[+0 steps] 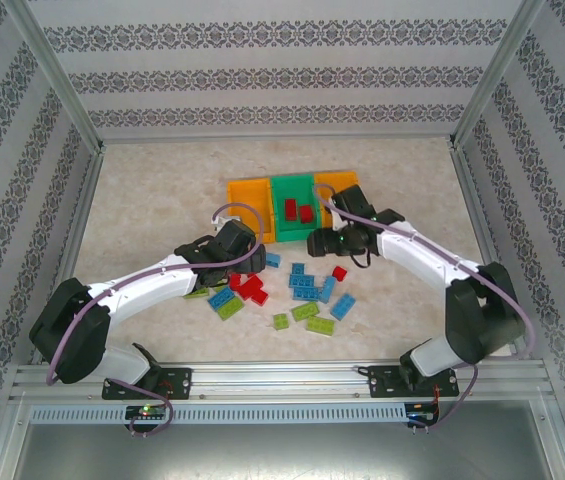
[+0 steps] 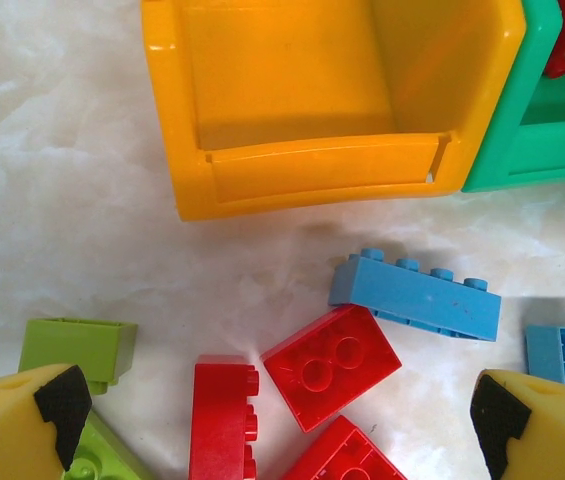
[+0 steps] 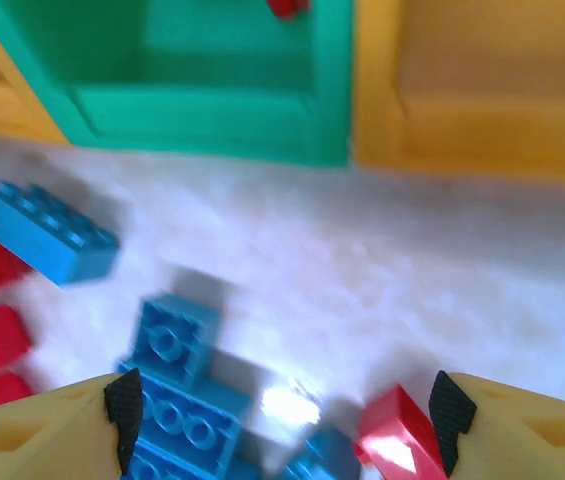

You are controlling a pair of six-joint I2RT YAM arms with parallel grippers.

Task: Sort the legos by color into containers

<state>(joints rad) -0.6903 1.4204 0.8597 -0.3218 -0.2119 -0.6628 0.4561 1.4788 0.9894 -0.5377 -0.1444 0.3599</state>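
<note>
The row of 3 bins (image 1: pixel 292 232) sits mid-table: orange, green, orange. 2 red bricks (image 1: pixel 298 210) lie in the green middle bin. The loose bricks (image 1: pixel 307 290), red, blue and lime, are scattered on the table just in front of the bins, between the arms. The left gripper (image 2: pixel 280 425) hangs over red bricks near the left orange bin (image 2: pixel 302 170), jaws spread wide and empty. The right gripper (image 3: pixel 285 415) is also released, holding nothing, above blue bricks (image 3: pixel 172 340).
</note>
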